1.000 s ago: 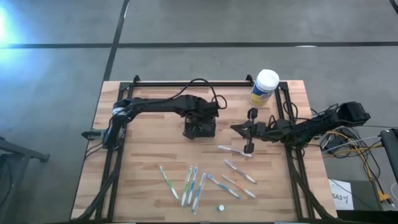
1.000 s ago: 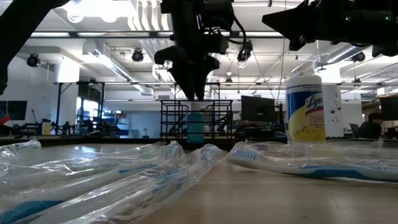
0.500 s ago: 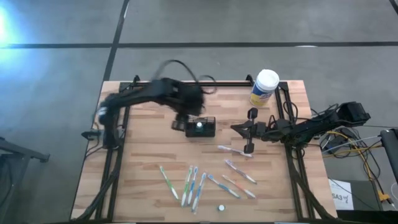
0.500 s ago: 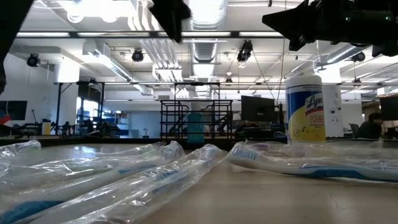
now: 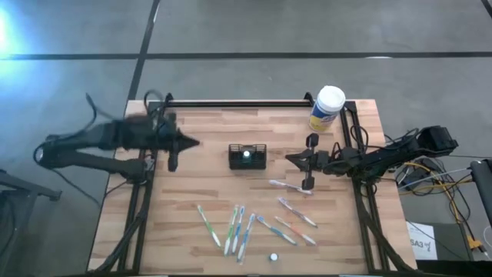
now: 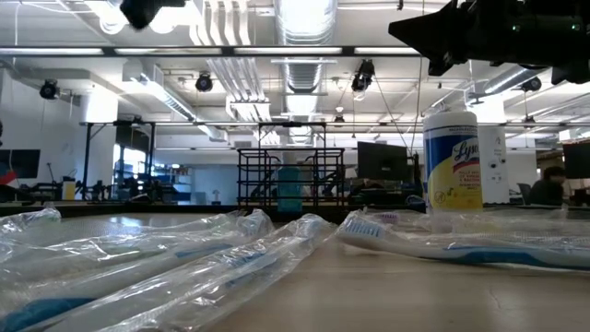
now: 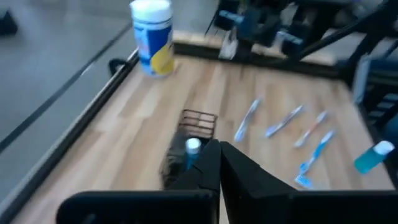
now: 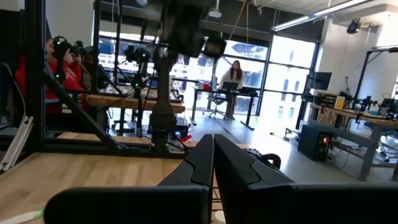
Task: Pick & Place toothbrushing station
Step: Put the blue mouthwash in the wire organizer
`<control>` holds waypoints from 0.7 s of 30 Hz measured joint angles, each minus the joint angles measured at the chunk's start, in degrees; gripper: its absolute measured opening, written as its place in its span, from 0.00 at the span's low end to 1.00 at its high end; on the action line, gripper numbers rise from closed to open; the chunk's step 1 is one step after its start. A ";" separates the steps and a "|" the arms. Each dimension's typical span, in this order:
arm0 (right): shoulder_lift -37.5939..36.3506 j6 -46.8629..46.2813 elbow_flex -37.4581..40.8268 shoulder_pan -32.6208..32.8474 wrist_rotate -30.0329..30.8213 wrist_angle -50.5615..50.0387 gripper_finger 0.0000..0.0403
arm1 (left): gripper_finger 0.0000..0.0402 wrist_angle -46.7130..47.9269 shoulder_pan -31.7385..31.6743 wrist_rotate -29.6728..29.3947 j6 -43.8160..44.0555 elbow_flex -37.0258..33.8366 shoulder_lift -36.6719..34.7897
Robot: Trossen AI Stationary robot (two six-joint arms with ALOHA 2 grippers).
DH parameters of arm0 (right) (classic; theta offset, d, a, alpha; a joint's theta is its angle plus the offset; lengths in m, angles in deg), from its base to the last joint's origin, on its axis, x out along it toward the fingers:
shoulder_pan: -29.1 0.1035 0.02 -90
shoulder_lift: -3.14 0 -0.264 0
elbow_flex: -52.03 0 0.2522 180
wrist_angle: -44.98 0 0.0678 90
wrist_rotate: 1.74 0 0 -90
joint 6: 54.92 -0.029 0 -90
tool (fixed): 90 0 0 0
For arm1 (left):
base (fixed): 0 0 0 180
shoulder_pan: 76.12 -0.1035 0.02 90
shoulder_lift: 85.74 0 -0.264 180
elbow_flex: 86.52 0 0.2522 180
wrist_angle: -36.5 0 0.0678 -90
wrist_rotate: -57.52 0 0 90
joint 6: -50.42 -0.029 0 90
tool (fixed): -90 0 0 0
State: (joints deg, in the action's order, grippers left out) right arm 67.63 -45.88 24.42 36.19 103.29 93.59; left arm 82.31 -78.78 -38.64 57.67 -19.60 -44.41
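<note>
Two grippers were mine at that moment, and both had their fingers pressed together with nothing between them. My left gripper [image 5: 191,143] hung over the left side of the table [image 5: 192,192], its closed tip pointing toward the middle, well apart from the toothbrushing station [image 5: 247,157]. In the left wrist view the two dark fingers [image 7: 219,163] met in a point, and the caddy [image 7: 189,146] sat just past them on the wood.

The station, a small black wire-mesh caddy, stood upright near the table's centre, with a pale blue item [image 5: 246,155] standing inside it. From table height I saw it [image 6: 290,179] as a dark grid with that blue thing [image 6: 289,188] in the middle.

My right gripper [image 5: 295,158] waited on the right side of the table, just beside the caddy's right edge but not touching it; its fingers [image 8: 214,158] lay shut in the right wrist view.

A yellow canister with a white lid [image 5: 327,108] stood at the far right corner. Several wrapped toothbrushes [image 5: 238,228] lay scattered across the near half of the table, one [image 5: 290,185] close under my right gripper.

A person [image 8: 236,78] stood in the room beyond the table.
</note>
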 joint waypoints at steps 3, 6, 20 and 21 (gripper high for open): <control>-0.01 1.41 0.00 0.02 0.02 0.00 0.02 | 0.01 -14.88 1.02 1.36 -0.91 -16.33 -9.69; -0.01 1.66 0.00 0.00 0.00 0.04 0.02 | 0.01 -24.49 0.83 2.21 -1.95 -26.94 -16.63; -2.57 -5.65 -10.76 0.24 -0.18 -21.79 0.02 | 0.02 -28.42 0.81 -1.31 -10.03 -37.13 -31.07; -3.00 -5.67 -14.32 0.46 -0.08 -29.86 0.02 | 0.03 -28.66 0.81 -1.24 -9.71 -37.15 -31.52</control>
State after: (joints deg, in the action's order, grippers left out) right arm 64.63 -51.55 10.10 36.64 103.21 63.74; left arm 53.65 -77.97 -39.89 47.96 -56.75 -75.93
